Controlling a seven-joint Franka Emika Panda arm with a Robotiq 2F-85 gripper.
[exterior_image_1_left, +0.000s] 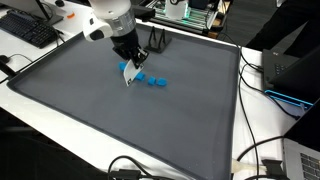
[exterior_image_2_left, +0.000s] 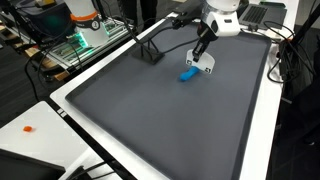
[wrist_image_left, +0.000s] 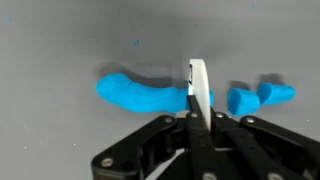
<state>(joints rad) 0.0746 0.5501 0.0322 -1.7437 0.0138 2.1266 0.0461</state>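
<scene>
My gripper (wrist_image_left: 197, 118) is shut on a thin white flat blade (wrist_image_left: 199, 82) that points down onto a roll of blue dough (wrist_image_left: 140, 95) on the grey mat (wrist_image_left: 60, 40). The blade's edge touches the right end of the roll. Two small cut blue pieces (wrist_image_left: 243, 100) (wrist_image_left: 277, 93) lie just to its right. In both exterior views the gripper (exterior_image_1_left: 128, 60) (exterior_image_2_left: 201, 50) stands over the dough (exterior_image_1_left: 150, 80) (exterior_image_2_left: 187, 74) near the far part of the mat, with the white blade (exterior_image_1_left: 127, 76) (exterior_image_2_left: 206, 67) beneath it.
The grey mat (exterior_image_1_left: 120, 120) has a raised dark grey rim (exterior_image_1_left: 90, 135). A keyboard (exterior_image_1_left: 25, 28) lies beyond one corner, and cables (exterior_image_1_left: 255, 160) and a dark device (exterior_image_1_left: 290, 70) lie off one side. A black wire stand (exterior_image_2_left: 150, 50) sits at the mat's far edge.
</scene>
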